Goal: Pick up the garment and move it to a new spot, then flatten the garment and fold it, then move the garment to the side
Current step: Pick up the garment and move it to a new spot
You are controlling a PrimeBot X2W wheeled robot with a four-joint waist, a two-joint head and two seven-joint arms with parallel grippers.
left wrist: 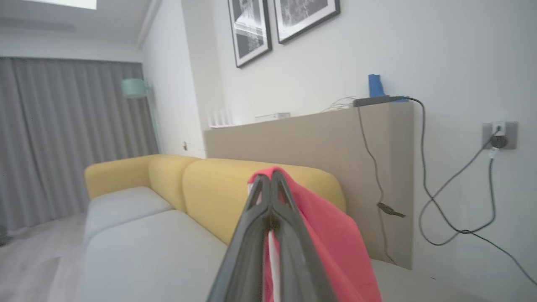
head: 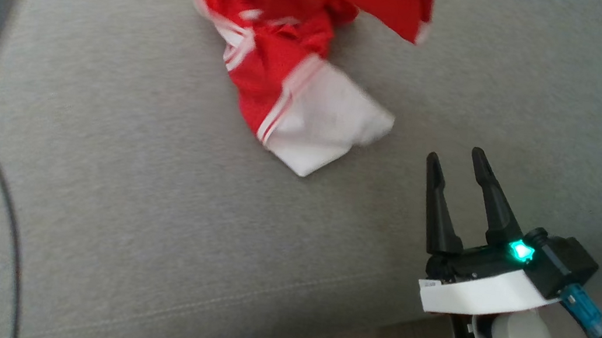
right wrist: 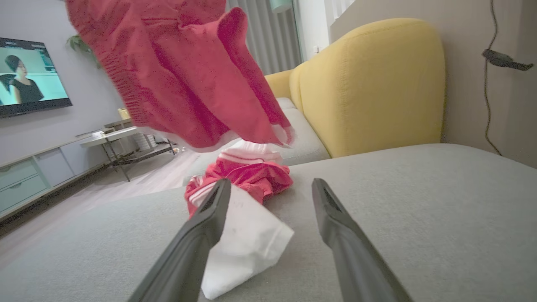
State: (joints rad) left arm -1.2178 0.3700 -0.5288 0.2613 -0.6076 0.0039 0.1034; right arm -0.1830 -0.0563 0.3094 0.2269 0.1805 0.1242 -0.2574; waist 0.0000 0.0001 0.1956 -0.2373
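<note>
Left gripper (left wrist: 270,180) pinched tight on the garment (head: 276,53), holding it up, likely for carrying elsewhere | white end rests on sofa seat (head: 99,176) | right gripper (head: 456,154) spread wide, empty, nearby

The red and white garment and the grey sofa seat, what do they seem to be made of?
Garment: thin, soft, matte cloth, likely a sports knit; it drapes and crumples in loose folds, and one band looks ribbed. Sofa seat: grey woven upholstery, matte, with a fine heathered grain and a stitched seam near the front.
</note>
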